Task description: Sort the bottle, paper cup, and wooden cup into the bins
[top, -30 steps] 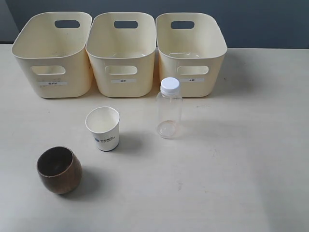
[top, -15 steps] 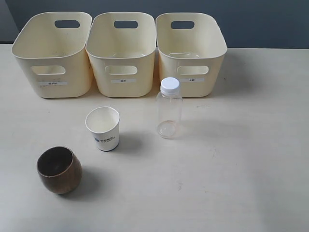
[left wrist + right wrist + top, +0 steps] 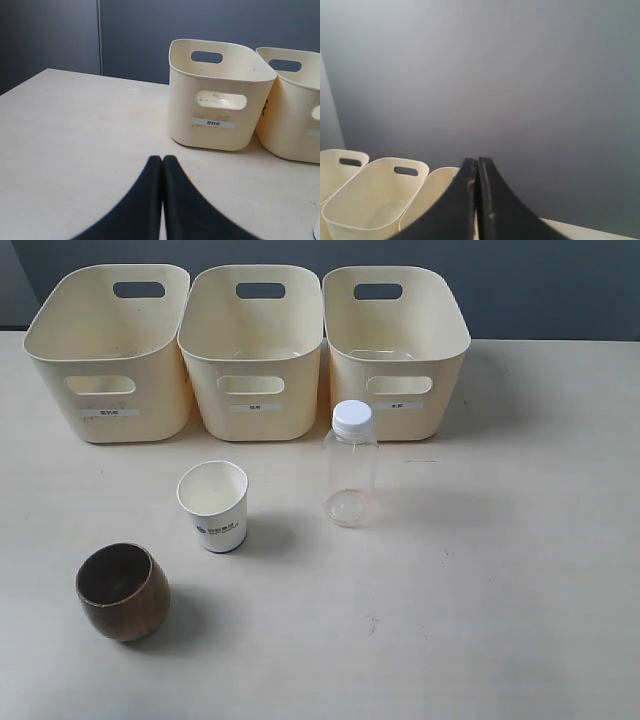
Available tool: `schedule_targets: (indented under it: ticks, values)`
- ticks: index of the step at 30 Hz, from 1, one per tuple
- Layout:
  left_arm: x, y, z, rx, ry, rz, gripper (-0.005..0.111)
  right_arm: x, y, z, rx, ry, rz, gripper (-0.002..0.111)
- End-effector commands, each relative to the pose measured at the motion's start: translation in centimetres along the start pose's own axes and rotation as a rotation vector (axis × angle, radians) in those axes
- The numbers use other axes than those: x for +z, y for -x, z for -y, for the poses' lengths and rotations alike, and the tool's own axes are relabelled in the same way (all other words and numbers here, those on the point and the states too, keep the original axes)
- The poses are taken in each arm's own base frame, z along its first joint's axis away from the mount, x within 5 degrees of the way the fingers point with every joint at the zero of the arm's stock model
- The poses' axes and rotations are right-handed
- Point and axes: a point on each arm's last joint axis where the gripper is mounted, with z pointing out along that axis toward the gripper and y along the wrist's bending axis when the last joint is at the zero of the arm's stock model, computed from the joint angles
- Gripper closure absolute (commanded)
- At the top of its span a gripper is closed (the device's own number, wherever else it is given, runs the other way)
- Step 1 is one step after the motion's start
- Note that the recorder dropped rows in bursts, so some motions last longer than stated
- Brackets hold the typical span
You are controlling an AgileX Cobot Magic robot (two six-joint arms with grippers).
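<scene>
While pressed together on nothing, left gripper (image 3: 162, 158) and right gripper (image 3: 477, 160) away from bottle (image 3: 351, 475), paper cup (image 3: 214, 505), wooden cup (image 3: 122, 591), all upright, near side of bins (image 3: 290, 390).

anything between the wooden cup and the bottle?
The paper cup, upright, stands roughly on the line between the wooden cup and the bottle, touching neither. Otherwise only table surface. This shows in the exterior view.
</scene>
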Motion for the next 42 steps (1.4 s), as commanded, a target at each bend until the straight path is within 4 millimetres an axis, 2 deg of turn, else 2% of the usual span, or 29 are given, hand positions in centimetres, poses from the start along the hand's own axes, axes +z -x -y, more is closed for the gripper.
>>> schedule_targets:
  ticks: [1, 3, 6, 9, 15, 19, 22, 25, 26, 28, 31, 37, 42]
  values:
    - [0.0, 0.0, 0.0, 0.0, -0.005, 0.009, 0.107, 3.7, 2.9, 0.2, -0.093, 0.135, -0.159, 0.109]
    - [0.0, 0.0, 0.0, 0.0, -0.005, 0.009, 0.107, 5.5, 3.1, 0.3, -0.112, 0.185, -0.224, 0.109]
    - [0.0, 0.0, 0.0, 0.0, -0.005, 0.009, 0.107, 8.5, 2.3, 0.1, -0.161, 0.248, -0.342, 0.109]
    - [0.0, 0.0, 0.0, 0.0, -0.005, 0.009, 0.107, 11.5, 0.2, -0.6, -0.202, 0.299, -0.491, 0.109]
    - [0.0, 0.0, 0.0, 0.0, -0.005, 0.009, 0.107, 15.3, -3.6, -3.1, -0.224, 0.406, -0.669, 0.109]
    - [0.0, 0.0, 0.0, 0.0, -0.005, 0.009, 0.107, 16.6, -5.0, -5.3, -0.24, 0.482, -0.711, 0.108]
    - [0.0, 0.0, 0.0, 0.0, -0.005, 0.009, 0.107, 17.5, -6.1, -6.7, -0.238, 0.529, -0.744, 0.098]
    - [0.0, 0.0, 0.0, 0.0, -0.005, 0.009, 0.107, 18.3, -7.1, -7.8, -0.218, 0.556, -0.775, 0.075]
    - [0.0, 0.0, 0.0, 0.0, -0.005, 0.009, 0.107, 18.9, -7.8, -8.3, -0.194, 0.559, -0.795, 0.057]
    - [0.0, 0.0, 0.0, 0.0, -0.005, 0.009, 0.107, 19.7, -8.6, -8.9, -0.155, 0.563, -0.804, 0.042]
    - [0.0, 0.0, 0.0, 0.0, -0.005, 0.009, 0.107, 20.9, -9.9, -9.9, -0.049, 0.614, -0.835, 0.042]
    - [0.0, 0.0, 0.0, 0.0, -0.005, 0.009, 0.107, 22.1, -12.8, -10.9, 0.034, 0.686, -0.961, 0.042]
    - [0.0, 0.0, 0.0, 0.0, -0.005, 0.009, 0.107, 22.5, -13.9, -11.3, -0.016, 0.667, -0.999, 0.042]
